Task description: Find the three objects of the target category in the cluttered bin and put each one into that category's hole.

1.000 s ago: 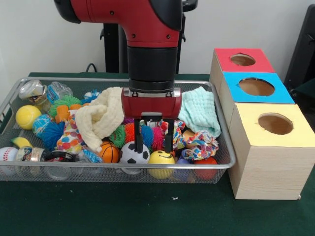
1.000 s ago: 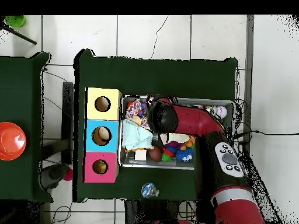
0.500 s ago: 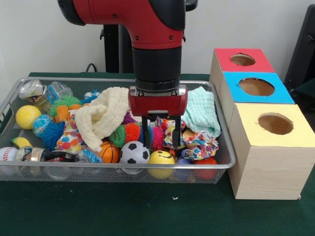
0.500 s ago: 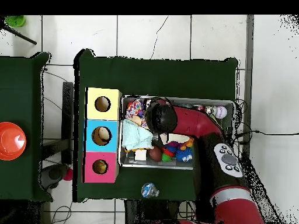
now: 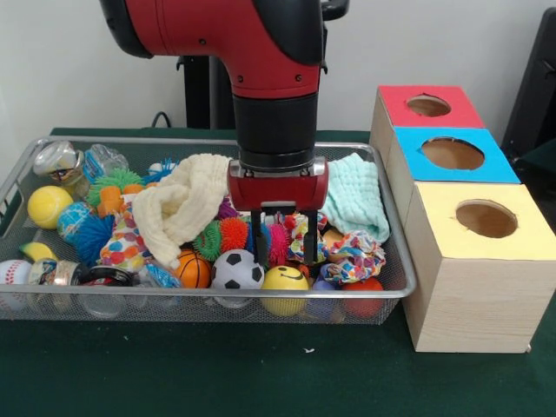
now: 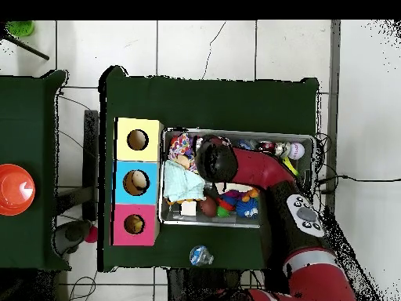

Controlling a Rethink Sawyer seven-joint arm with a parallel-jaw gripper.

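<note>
a dark green counter (image 5: pixel 174 373) stands on a pale tiled floor (image 6: pixel 235 51), before a plain white wall (image 5: pixel 69 78).

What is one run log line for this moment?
gripper: open, low in wire bin | under it: yellow smiley ball | held: nothing | box holes: nothing going in

red-orange round object (image 6: pixel 16 189) | side table (image 6: pixel 31 110) | bottle (image 6: pixel 201 255) on counter
</note>
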